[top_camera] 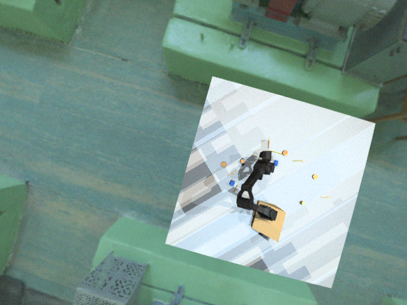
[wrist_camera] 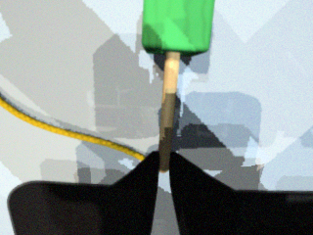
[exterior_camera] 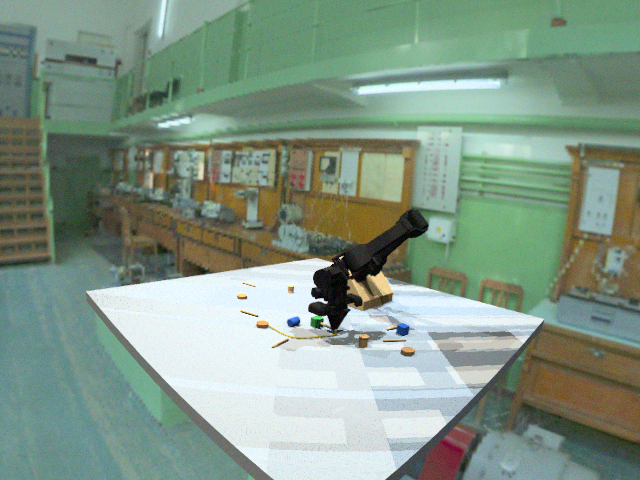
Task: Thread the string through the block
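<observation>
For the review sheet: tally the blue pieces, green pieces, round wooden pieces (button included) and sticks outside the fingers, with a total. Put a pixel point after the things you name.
Blue pieces (top_camera: 276, 162) (top_camera: 231, 182) (exterior_camera: 293, 321) (exterior_camera: 402, 329): 2
Green pieces (exterior_camera: 315, 321) (wrist_camera: 178, 24): 1
Round wooden pieces (top_camera: 285, 152) (top_camera: 224, 164) (top_camera: 242, 161) (top_camera: 315, 176) (top_camera: 303, 203) (exterior_camera: 262, 323) (exterior_camera: 241, 296) (exterior_camera: 291, 289) (exterior_camera: 363, 341) (exterior_camera: 407, 351): 5
Sticks outside the fingers (top_camera: 268, 143) (top_camera: 297, 161) (top_camera: 231, 172) (top_camera: 236, 187) (top_camera: 325, 197) (exterior_camera: 249, 313) (exterior_camera: 280, 343) (exterior_camera: 394, 340): 5
Total: 13
</observation>
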`<state>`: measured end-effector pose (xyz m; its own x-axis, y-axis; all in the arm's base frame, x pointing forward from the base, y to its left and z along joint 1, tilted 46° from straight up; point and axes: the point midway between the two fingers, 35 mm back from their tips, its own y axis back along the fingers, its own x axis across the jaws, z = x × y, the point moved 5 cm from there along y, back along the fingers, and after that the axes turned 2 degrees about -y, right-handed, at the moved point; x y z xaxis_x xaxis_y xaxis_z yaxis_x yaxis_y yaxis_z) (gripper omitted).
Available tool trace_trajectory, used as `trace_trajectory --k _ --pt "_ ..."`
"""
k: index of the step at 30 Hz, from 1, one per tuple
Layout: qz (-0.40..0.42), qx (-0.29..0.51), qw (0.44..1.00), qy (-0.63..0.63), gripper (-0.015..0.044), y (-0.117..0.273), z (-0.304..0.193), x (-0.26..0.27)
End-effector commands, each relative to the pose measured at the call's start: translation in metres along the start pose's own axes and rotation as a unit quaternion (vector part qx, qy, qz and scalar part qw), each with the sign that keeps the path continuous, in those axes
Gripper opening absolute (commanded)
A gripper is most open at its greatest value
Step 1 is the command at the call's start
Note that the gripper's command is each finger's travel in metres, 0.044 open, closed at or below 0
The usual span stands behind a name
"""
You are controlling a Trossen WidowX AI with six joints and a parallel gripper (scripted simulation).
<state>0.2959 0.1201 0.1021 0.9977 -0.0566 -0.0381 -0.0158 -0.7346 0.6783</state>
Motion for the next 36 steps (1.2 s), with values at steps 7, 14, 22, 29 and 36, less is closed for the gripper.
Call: trace_trajectory --k 7,14,22,29,36 --pt "-0.001 0.001 1.000 0.000 0.0000 -0.001 0.014 0.000" --pt "-0.001 0.001 1.000 0.000 0.0000 -0.001 0.023 0.000" --pt "-0.001 0.001 1.000 0.000 0.0000 -0.001 0.033 0.000" --pt "-0.002 0.001 1.000 0.000 0.0000 -0.001 0.042 0.000" --pt "-0.002 0.001 1.000 0.000 0.0000 0.000 0.051 0.001"
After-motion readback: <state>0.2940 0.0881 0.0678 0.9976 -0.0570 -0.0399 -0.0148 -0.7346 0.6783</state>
